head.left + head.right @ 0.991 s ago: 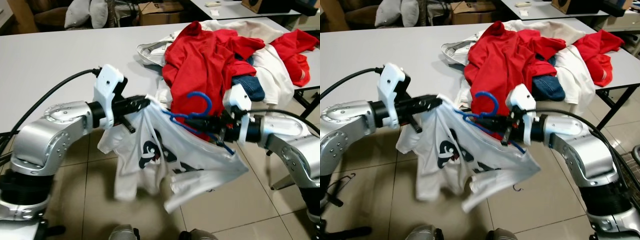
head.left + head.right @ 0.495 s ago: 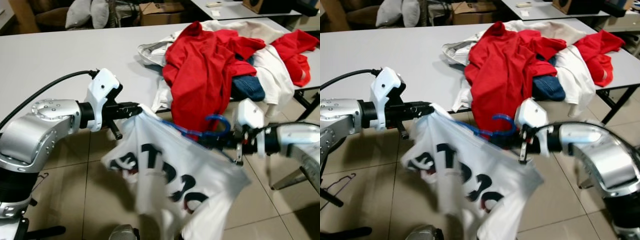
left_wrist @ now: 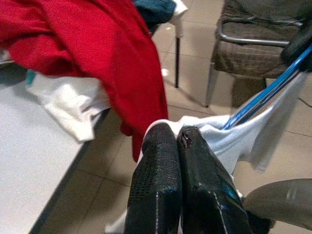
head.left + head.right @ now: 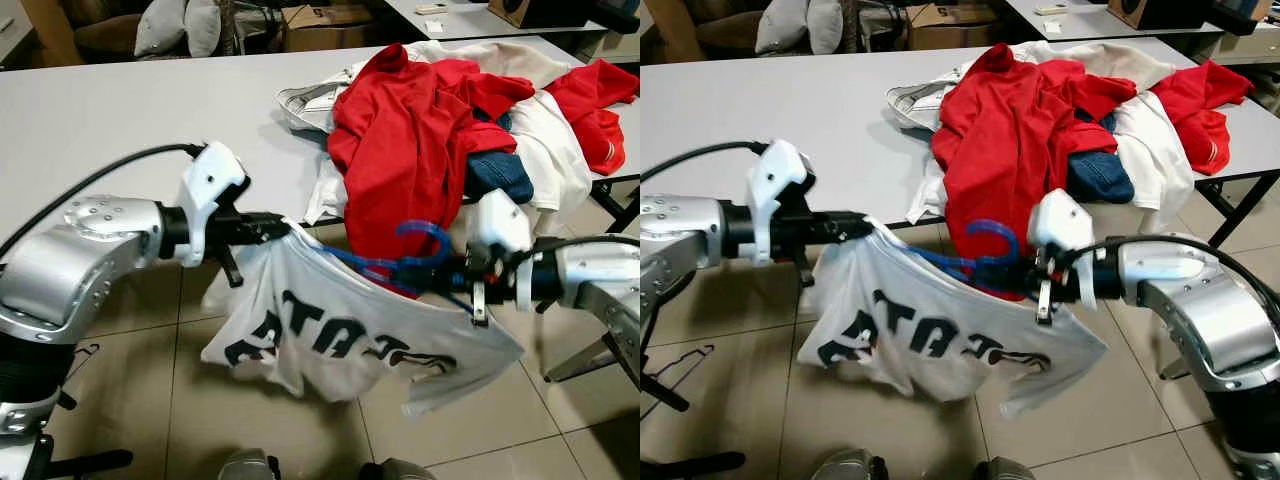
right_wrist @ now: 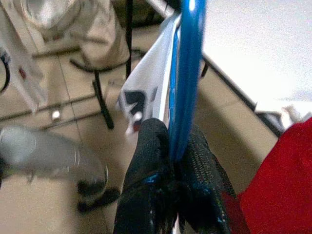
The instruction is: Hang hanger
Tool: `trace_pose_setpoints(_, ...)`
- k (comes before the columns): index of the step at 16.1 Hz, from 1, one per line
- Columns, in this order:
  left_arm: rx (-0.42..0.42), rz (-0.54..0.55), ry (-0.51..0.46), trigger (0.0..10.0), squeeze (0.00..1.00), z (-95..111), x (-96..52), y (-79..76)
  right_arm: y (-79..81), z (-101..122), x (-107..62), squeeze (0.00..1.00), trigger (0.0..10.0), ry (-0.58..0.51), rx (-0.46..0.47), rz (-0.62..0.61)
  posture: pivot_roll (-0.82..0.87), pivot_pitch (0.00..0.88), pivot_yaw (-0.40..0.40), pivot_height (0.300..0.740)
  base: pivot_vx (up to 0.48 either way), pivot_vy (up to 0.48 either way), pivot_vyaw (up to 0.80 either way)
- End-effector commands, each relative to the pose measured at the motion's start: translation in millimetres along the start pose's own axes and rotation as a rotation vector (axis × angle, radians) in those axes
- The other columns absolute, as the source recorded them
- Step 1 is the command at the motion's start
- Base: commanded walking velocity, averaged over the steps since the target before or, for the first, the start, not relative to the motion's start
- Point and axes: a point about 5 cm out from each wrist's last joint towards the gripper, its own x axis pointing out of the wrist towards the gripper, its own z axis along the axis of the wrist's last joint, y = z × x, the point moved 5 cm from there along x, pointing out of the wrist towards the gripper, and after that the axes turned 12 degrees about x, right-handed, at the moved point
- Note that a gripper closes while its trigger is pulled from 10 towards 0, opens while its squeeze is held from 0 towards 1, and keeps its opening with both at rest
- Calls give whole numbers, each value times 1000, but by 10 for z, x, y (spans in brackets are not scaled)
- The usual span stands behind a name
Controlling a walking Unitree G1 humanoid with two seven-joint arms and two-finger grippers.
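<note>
A white T-shirt (image 4: 340, 335) with dark lettering hangs between my two arms, in front of the grey table (image 4: 120, 120). A blue hanger (image 4: 405, 262) sits in its neck, hook up. My left gripper (image 4: 278, 227) is shut on the shirt's shoulder edge; its fingers (image 3: 168, 180) pinch white cloth. My right gripper (image 4: 452, 278) is shut on the blue hanger (image 5: 187, 73), its fingers (image 5: 156, 161) pressed against the blue bar.
A heap of red, white and blue clothes (image 4: 450, 110) lies on the table's right half. A table leg (image 4: 612, 205) stands at the right. The floor is tiled. A chair (image 3: 253, 48) shows in the left wrist view.
The shirt has swung and settled, now stretched flatter between the grippers with its lettering spread out. The hanger hook has stayed at about the same height. Both grips have held.
</note>
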Motion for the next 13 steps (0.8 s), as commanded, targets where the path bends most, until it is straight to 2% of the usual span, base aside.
trace_pose_setpoints(1,47,-24,-42,0,0,150,3,-7,38,-86,34,0,10000,52,-18,13,-89,0,20,740,0,0,0)
trace_pose_setpoints(3,101,-135,-80,0,0,226,-30,-147,-38,-197,61,0,10000,132,-35,-41,-88,0,25,740,0,0,0)
trace_pose_setpoints(4,101,-160,-79,0,0,227,-32,-184,-64,-215,62,0,10000,142,-47,-56,-88,0,25,740,0,0,0)
trace_pose_setpoints(8,141,-225,5,0,0,86,16,-255,-98,-27,76,0,10000,45,-93,-78,-83,0,31,740,0,0,0)
trace_pose_setpoints(10,210,-196,71,0,0,-62,89,-179,-25,58,79,0,10000,16,-100,-33,-84,0,36,740,0,0,0)
trace_pose_setpoints(11,218,-163,59,0,0,-36,116,-103,26,-8,70,0,10000,63,-98,1,-84,0,36,740,0,0,0)
trace_pose_setpoints(13,225,-180,55,0,0,-7,92,-95,41,-164,55,0,10000,150,-106,10,-90,0,42,740,0,0,0)
